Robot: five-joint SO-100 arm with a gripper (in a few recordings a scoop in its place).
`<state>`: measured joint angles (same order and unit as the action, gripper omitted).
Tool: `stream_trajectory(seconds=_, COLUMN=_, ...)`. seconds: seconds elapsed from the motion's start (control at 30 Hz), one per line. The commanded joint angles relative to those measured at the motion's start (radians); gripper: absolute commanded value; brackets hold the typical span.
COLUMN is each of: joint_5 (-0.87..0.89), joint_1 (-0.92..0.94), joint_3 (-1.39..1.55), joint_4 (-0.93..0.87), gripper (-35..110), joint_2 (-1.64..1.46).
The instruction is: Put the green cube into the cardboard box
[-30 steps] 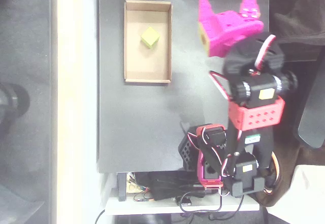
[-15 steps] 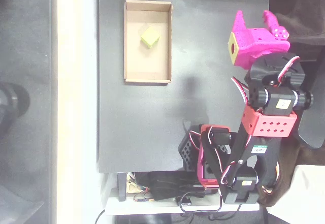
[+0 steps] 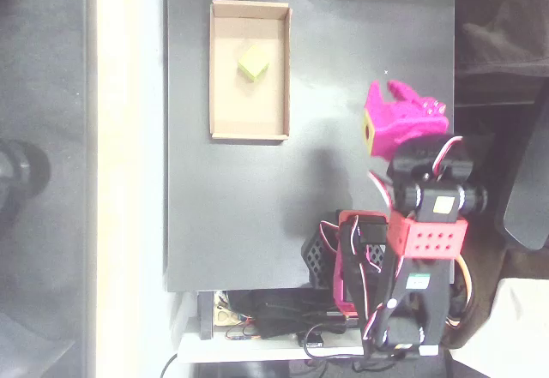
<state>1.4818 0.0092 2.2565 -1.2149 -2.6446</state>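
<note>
The green cube (image 3: 253, 62) lies inside the cardboard box (image 3: 218, 69), on its floor in the far half, touching no wall. The box sits flat at the far left corner of the black table (image 3: 257, 215). My magenta gripper (image 3: 388, 92) hovers over the right side of the table, well to the right of the box and clear of it. Its fingers stand a little apart with nothing between them, and a small yellow patch shows on its left side.
The arm's red and black body (image 3: 426, 237) and its base (image 3: 347, 258) with loose wiring fill the table's near right corner. A pale strip (image 3: 129, 172) runs along the table's left edge. The table's middle and near left are bare black surface.
The arm has folded back toward its base, carrying the gripper from the table's far right edge toward the near side. The gap between the fingers looks narrower. Cube and box have not moved.
</note>
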Motion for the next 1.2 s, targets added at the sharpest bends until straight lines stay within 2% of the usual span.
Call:
stream_trajectory(seconds=0.0, joint_5=0.011, joint_1=0.000, joint_3=0.118, joint_4=0.006, gripper=6, joint_2=-0.135)
stream_trajectory(seconds=0.53, joint_5=0.011, joint_1=0.000, joint_3=0.584, joint_4=0.006, gripper=6, joint_2=-0.511)
stream_trajectory(seconds=1.17, joint_5=0.021, joint_1=0.009, joint_3=0.868, joint_4=-0.009, gripper=6, joint_2=-0.693)
